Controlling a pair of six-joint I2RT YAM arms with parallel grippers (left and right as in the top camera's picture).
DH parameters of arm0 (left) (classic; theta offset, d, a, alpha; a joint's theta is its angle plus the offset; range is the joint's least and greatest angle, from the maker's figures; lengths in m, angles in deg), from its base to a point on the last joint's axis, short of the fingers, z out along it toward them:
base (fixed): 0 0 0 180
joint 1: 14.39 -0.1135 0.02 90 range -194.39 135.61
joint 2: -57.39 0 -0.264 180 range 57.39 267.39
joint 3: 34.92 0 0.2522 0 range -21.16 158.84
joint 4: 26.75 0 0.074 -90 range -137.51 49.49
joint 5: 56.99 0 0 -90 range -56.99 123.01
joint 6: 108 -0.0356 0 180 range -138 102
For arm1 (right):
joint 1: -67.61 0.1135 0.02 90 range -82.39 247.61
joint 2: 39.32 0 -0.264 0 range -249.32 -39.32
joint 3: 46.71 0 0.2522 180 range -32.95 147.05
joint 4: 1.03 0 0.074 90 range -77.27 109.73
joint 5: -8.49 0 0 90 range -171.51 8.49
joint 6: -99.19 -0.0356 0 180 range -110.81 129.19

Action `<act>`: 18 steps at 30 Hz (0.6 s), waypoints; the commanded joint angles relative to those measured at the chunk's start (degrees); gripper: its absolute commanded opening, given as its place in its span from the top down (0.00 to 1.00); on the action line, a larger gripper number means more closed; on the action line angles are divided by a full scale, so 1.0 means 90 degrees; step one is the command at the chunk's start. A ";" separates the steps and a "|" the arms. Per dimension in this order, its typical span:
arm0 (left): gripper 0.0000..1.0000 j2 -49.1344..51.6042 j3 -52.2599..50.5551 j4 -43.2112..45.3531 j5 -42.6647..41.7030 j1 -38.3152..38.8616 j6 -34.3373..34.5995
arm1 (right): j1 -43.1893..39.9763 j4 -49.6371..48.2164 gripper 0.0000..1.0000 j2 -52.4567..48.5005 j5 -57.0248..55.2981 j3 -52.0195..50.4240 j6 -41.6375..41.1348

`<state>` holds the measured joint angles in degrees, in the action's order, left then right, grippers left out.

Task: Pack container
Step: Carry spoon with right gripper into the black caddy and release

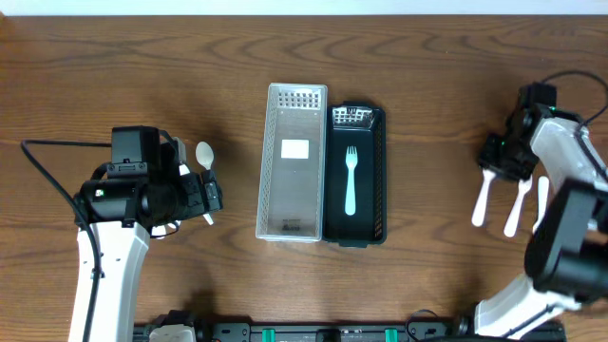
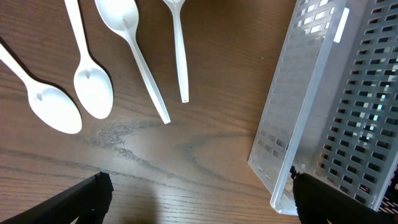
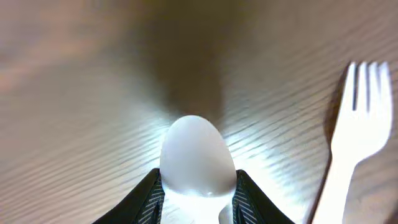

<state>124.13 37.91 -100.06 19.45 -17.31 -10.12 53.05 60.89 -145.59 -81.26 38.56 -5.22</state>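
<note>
— Where are the containers seen?
— A clear slotted tray [image 1: 285, 195] is set mid-table. A black tray [image 1: 378, 190] is touching its right side, and a pale blue fork [image 1: 351, 180] is laid inside the black one.
— How is the right gripper [image 3: 198, 179] found?
— It is clamped on a white spoon [image 3: 198, 152], whose bowl juts past the fingertips, well to the right of the trays. A white fork [image 3: 348, 137] is seen just beside it.
— And the left gripper [image 2: 199, 199]?
— Its jaws are spread wide with nothing held between them, left of the clear tray. Loose spoons [image 2: 93, 87] are laid on the table [image 1: 142, 57] just beyond it.
</note>
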 commanded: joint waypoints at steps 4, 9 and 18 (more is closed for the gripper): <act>0.05 -0.0051 0.0095 0.0007 0.0032 -0.0027 -0.0029 | 0.1095 0.0027 0.99 0.2013 0.0741 0.0080 -0.0289; 0.05 -0.0051 0.0095 0.0002 0.0032 -0.0027 -0.0032 | 0.2509 -0.0112 0.99 0.2625 0.0707 0.0080 -0.0789; 0.05 -0.0051 0.0095 0.0002 0.0032 -0.0027 -0.0032 | 0.4379 -0.0551 0.99 0.1744 0.0168 0.0080 -0.1219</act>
<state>124.13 37.91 -99.95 19.47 -17.31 -10.10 89.48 56.71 -126.19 -77.63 39.06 -13.94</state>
